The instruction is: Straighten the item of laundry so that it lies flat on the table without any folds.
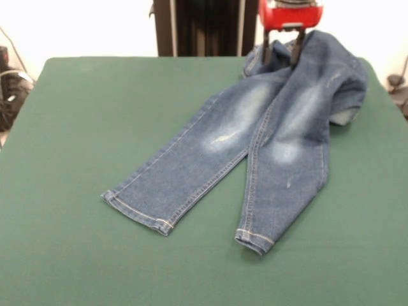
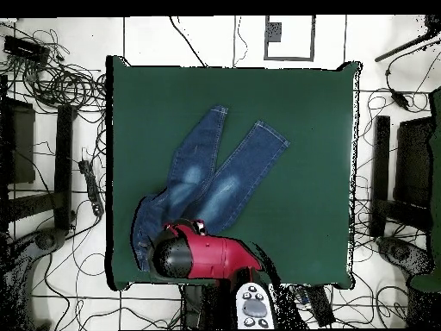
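Closest to the front camera are the two hemmed cuffs of the jeans (image 1: 268, 134), and everything else is best placed from them. From those cuffs both legs run away up the worktop (image 1: 76, 242) toward the robot's pedestal, leaning to the picture's right in the front view, so the garment's long axis lies on a diagonal, cuffs on the camera's side and waistband on the robot's side. The legs lie spread in a narrow V, flat and nearly smooth, with the pale thigh patches facing up. At the far end from the cuffs the picture changes: the waist and seat are bunched and humped, part of the fabric rising off the green surface and folding over itself near the worktop's far edge, with a pale patch of what may be the inside showing at the right.

The gripper (image 1: 284, 50) stands right at that bunched end, at the waistband, directly over the jeans' axis. Its two dark fingers reach down into the raised denim, and the cloth seems gathered around them, so I judge that they are pinching the waistband, though the contact itself is partly hidden by the folds. In the overhead view the red arm covers that same end of the jeans (image 2: 215, 172).

The coming move likely turns on this alignment: drawing the waistband away from the cuffs, along the legs' line, should flatten the hump. No containers appear anywhere on the worktop.
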Controlling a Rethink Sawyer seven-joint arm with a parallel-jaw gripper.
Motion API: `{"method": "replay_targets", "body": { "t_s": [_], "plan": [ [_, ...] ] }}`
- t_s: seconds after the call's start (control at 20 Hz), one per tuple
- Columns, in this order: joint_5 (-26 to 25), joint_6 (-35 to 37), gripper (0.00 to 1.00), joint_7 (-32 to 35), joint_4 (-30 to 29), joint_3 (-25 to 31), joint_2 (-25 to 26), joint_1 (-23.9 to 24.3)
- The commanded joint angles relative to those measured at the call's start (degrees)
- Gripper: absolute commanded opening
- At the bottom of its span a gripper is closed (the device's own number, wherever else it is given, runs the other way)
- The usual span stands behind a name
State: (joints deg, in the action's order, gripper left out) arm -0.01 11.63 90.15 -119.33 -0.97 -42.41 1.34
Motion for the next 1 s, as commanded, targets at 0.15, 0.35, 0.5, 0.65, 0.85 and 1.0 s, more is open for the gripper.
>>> {"method": "replay_targets", "body": {
  "t_s": [0.15, 0.35, 0.5, 0.65, 0.85, 1.0],
  "plan": [
    [-1.45, -3.97, 1.00, 8.98, 0.49, 1.85, 1.26, 0.51],
    [-1.72, -5.40, 1.00, 9.12, -0.07, 2.07, 1.98, 0.96],
    [-1.74, -4.93, 1.00, 9.14, 0.08, 1.52, 2.04, 0.79],
    [-1.73, -4.25, 1.00, 8.99, 0.24, 1.24, 1.51, 0.69],
    [-1.33, -4.56, 1.00, 9.42, 0.68, 0.73, 2.19, 0.36],
    [-1.06, -4.55, 1.00, 9.55, 0.36, 1.34, 2.13, 0.77]
  ]
}}
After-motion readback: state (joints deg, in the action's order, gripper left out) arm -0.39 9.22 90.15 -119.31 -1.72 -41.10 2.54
